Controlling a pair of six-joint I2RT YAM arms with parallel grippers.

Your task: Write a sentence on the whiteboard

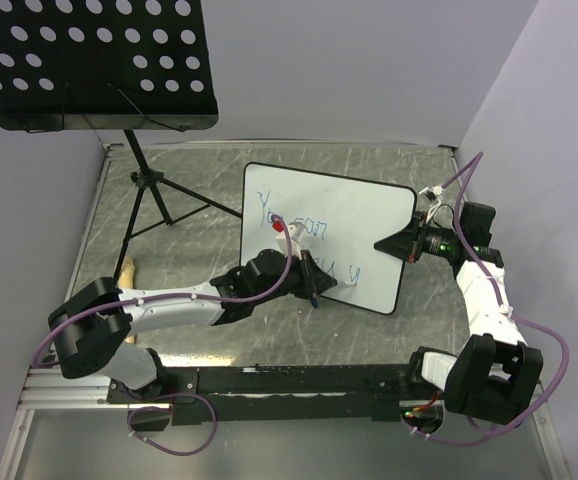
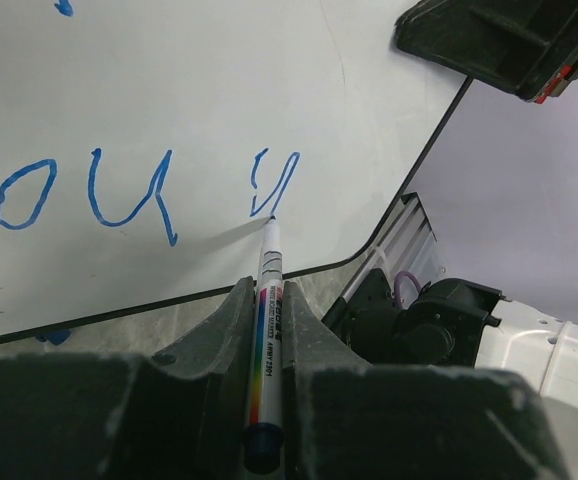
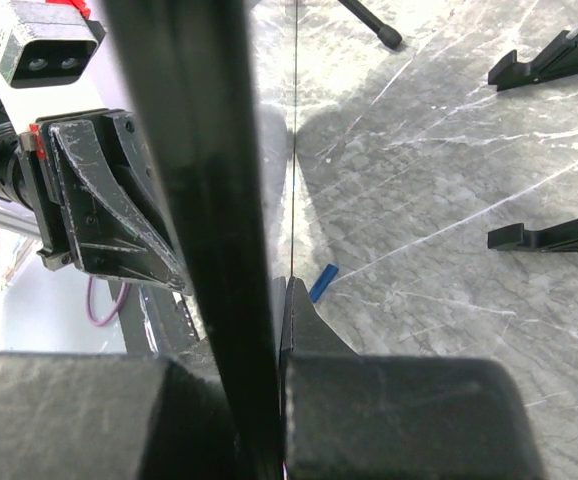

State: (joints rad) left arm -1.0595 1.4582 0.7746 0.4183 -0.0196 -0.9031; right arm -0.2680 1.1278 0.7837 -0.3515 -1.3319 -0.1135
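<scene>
The whiteboard [image 1: 364,215] stands tilted over the middle of the table. My right gripper [image 1: 397,244] is shut on its right edge, which fills the right wrist view as a dark band [image 3: 194,180] between the jaws of that gripper [image 3: 281,300]. The sentence [image 1: 281,222] is thin blue handwriting in two lines, the lower one [image 2: 129,190] ending in a fresh stroke. My left gripper [image 1: 302,272] [image 2: 267,292] is shut on a white marker [image 2: 267,335] with a rainbow stripe. The marker's tip rests on the whiteboard [image 2: 219,70] at the foot of the last stroke.
A black perforated music-stand tray [image 1: 99,60] on a tripod [image 1: 154,200] stands at the back left. A blue cap [image 3: 322,282] lies on the marbled table by the board's front lower edge, and two loose black feet [image 3: 541,66] [image 3: 544,238] lie behind the board. Purple walls close off the back and right.
</scene>
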